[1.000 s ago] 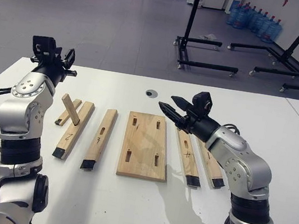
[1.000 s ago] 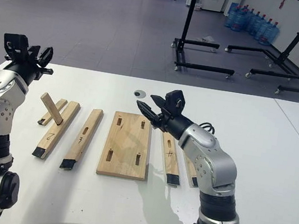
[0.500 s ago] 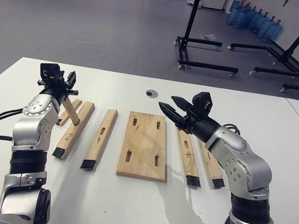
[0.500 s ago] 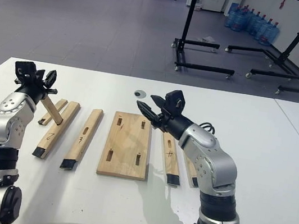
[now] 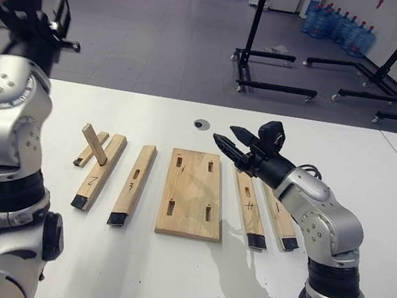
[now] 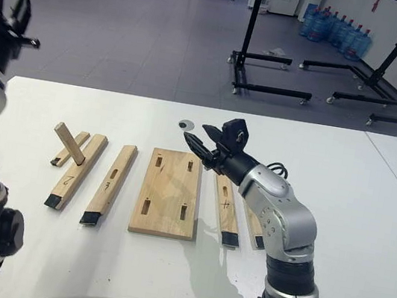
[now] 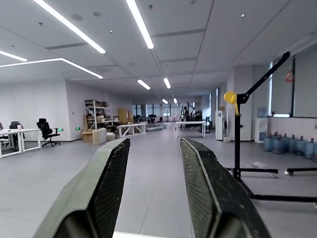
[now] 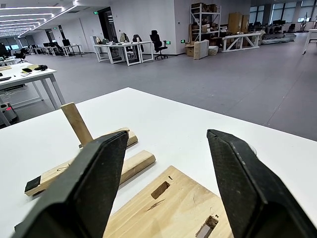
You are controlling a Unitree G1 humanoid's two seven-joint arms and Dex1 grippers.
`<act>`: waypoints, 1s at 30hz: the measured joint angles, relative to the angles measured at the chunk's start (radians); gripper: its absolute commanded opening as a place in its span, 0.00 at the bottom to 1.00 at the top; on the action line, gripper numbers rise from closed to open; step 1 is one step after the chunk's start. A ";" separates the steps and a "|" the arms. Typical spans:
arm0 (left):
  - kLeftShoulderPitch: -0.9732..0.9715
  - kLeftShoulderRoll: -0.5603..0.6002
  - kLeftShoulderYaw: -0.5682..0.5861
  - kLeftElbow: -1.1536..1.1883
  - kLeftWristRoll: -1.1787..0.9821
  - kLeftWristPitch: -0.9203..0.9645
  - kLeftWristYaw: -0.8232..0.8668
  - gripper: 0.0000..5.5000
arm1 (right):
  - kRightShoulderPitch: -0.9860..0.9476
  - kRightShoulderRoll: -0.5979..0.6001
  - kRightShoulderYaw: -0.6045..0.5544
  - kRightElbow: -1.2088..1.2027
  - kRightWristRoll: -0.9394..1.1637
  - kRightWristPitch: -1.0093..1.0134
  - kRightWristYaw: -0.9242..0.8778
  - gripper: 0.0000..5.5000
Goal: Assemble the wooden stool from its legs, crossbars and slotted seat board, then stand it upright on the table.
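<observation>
The slotted seat board (image 5: 193,193) lies flat at the middle of the white table (image 5: 128,259). Two legs (image 5: 99,171) (image 5: 132,184) lie to its left and two more (image 5: 249,208) (image 5: 282,223) to its right, partly under my right arm. A short crossbar (image 5: 94,145) stands up out of the leftmost leg's slot, with another crossbar (image 5: 84,155) flat beside it. My right gripper (image 5: 230,139) hovers open and empty over the board's far right corner (image 8: 168,191). My left gripper (image 5: 33,9) is raised high above the table's left side, open (image 7: 154,144), holding nothing.
A small round hole (image 5: 201,124) sits in the table behind the board. Black metal stands (image 5: 272,62) are on the floor beyond the far edge. The table's near half in front of the parts is bare.
My left arm dipped toward the standing crossbar, then swung up high above the table's left side. The crossbar stays where it was. My right gripper has barely moved.
</observation>
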 measured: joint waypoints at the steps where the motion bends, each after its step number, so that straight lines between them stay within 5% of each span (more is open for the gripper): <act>1: 0.000 0.002 0.005 -0.016 -0.003 0.083 0.008 0.34 | 0.012 0.000 -0.003 -0.005 0.000 0.000 -0.005 0.53; 7: 0.165 0.079 0.048 -0.128 -0.121 0.657 -0.096 0.34 | 0.102 -0.007 -0.075 -0.069 0.008 0.000 -0.043 0.53; 12: 0.166 0.359 0.017 -0.023 -0.282 0.676 -0.220 0.34 | 0.139 -0.014 -0.103 -0.112 0.021 0.000 -0.067 0.53; 17: 0.238 0.436 -0.013 0.025 -0.506 0.676 -0.257 0.34 | 0.153 -0.017 -0.104 -0.113 0.023 -0.001 -0.072 0.53; 22: 0.327 0.503 -0.024 -0.001 -0.681 0.677 -0.221 0.46 | 0.161 -0.023 -0.106 -0.114 0.029 -0.001 -0.071 0.53; 30: 0.439 0.252 -0.049 0.003 -0.645 0.677 -0.008 0.66 | 0.162 -0.022 -0.091 -0.106 0.029 -0.002 -0.073 0.53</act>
